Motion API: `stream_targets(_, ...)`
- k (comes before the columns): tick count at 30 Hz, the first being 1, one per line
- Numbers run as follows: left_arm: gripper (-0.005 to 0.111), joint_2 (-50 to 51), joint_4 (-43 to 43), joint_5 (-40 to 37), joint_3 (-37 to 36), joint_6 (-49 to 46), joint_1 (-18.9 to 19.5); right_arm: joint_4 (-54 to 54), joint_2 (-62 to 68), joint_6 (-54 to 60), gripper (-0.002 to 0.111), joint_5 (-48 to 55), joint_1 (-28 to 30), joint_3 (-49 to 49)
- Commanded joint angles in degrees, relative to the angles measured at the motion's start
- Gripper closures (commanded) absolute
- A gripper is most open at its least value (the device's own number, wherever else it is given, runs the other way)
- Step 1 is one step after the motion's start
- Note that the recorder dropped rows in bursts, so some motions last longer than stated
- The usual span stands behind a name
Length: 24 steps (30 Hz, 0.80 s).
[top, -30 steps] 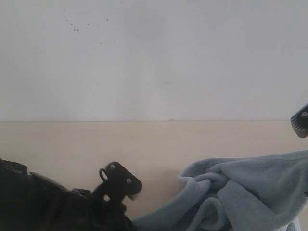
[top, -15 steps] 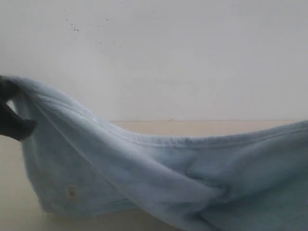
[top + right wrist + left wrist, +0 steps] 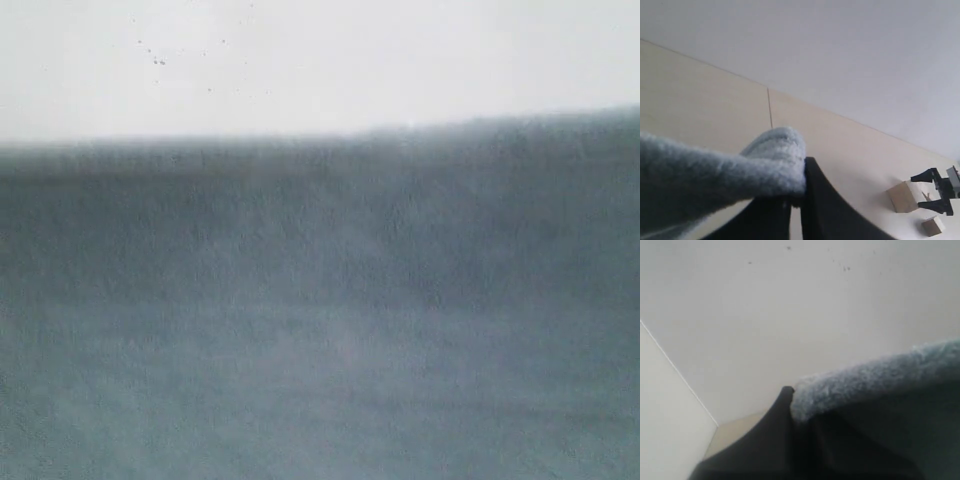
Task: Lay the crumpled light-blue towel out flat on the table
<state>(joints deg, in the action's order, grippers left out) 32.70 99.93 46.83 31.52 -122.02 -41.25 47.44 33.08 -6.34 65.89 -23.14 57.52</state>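
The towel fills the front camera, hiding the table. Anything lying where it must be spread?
Nothing visible nearby: left gripper and right gripper hold the towel; the right wrist view shows bare table, with only two small wooden blocks and a black object far off. Under the towel is hidden.

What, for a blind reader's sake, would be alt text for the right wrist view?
The right gripper is shut on a fold of the light-blue towel, with a pale beige surface and a white wall behind.
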Motion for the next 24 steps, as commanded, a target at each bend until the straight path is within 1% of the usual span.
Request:
stream_targets(1, 0.103, -0.22, 0.02, 0.99, -6.44, 1.43, -0.08, -4.73, 2.09, 2.70, 0.104, -1.35, 0.30, -1.96)
stream_targets(3, 0.103, 0.26, 0.02, 1.24, -8.17, 1.71, -0.08, -2.36, 6.73, 1.74, 0.104, -1.23, 0.30, -4.35)
stream_targets(5, 0.103, 0.78, 0.02, 2.85, -8.62, 1.71, -0.08, 0.51, 10.24, -2.48, 0.104, -1.28, 0.30, -5.49)
stream_targets(9, 0.103, 0.78, 0.02, 7.00, -8.40, 1.10, -0.08, 1.87, 9.34, -4.39, 0.104, -3.75, 0.30, -5.49)
stream_targets(12, 0.103, 0.78, 0.02, 8.86, -8.40, 0.87, -0.08, 1.87, 7.42, -3.94, 0.104, -1.42, 0.30, -5.49)
stream_targets(20, 0.103, -2.20, 0.02, 8.07, -8.18, 1.34, -0.08, -0.11, -3.04, -0.28, 0.104, 3.35, 0.30, -5.49)
stream_targets(24, 0.103, -3.69, 0.02, 1.40, -6.79, 2.21, -0.08, -2.46, -7.15, 1.11, 0.104, 3.78, 0.30, -5.49)
